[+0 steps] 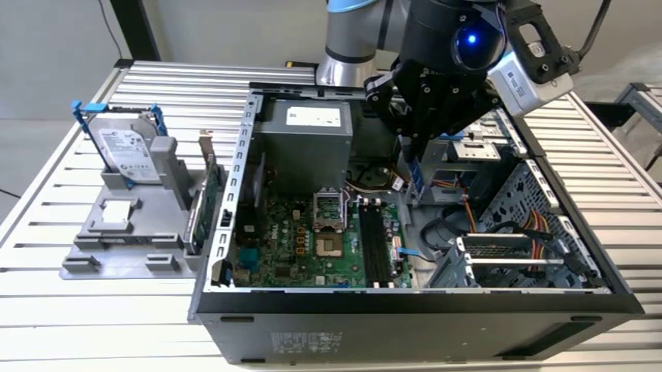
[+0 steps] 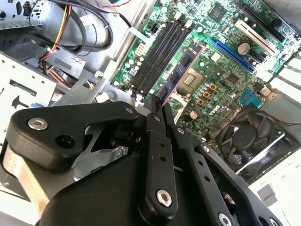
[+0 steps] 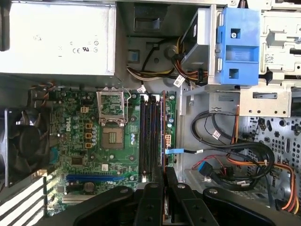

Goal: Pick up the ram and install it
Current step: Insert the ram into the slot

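Ribbed pale metal makes up the tabletop [image 1: 83, 325], and on it lies an open black computer case [image 1: 414, 325] with its green motherboard [image 1: 300, 248] face up. Above the case hangs the robot arm [image 1: 352, 39], its black hand [image 1: 416, 159] reaching down into the middle of the chassis. Toward the exterior view's left stands a grey holder [image 1: 124, 225] carrying a silver hard drive in a blue frame [image 1: 122, 147] and a green card [image 1: 197, 209] set on edge right beside the case wall.

Inside the case, a grey power supply [image 1: 305, 139] sits behind the board, and a bundle of black, orange and yellow cables [image 3: 249, 155] crowds the bay next to the memory slots [image 3: 149, 136]. A blue drive bracket [image 3: 237, 44] and a black fan [image 2: 247, 136] flank the working space (fairly tight all round).

The hand's fingers [image 2: 157, 122] are clamped on the ram [image 2: 181, 70], a thin blue stick held on edge. In both wrist views it lies lengthwise along the dark slots, at the side nearest the cables in the first and nearest the processor socket in the second; whether it touches a slot I cannot tell.
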You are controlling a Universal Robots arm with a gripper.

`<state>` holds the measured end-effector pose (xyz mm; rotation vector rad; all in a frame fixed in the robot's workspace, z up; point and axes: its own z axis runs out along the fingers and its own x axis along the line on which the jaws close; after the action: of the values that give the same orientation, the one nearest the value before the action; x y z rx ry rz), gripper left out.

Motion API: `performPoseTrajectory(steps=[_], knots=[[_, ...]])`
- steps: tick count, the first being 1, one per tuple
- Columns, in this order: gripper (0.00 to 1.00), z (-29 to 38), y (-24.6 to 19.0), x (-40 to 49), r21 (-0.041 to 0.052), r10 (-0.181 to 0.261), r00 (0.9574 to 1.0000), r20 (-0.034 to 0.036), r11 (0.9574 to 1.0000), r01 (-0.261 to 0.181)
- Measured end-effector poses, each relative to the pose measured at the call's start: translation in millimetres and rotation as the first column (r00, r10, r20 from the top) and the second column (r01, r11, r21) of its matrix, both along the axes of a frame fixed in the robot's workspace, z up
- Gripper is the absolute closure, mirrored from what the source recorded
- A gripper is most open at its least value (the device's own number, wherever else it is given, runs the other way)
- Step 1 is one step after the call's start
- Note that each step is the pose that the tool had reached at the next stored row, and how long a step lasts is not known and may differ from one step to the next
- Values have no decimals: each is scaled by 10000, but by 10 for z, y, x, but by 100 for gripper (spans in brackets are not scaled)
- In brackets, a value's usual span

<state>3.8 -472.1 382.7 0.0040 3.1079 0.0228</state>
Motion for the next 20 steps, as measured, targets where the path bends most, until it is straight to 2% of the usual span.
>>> performPoseTrajectory(steps=[9,20], knots=[[100,-47,-1,17,-1,-69,10000,-2,10000,69],[100,-97,-1,88,-6,-215,9998,-54,9998,215]])
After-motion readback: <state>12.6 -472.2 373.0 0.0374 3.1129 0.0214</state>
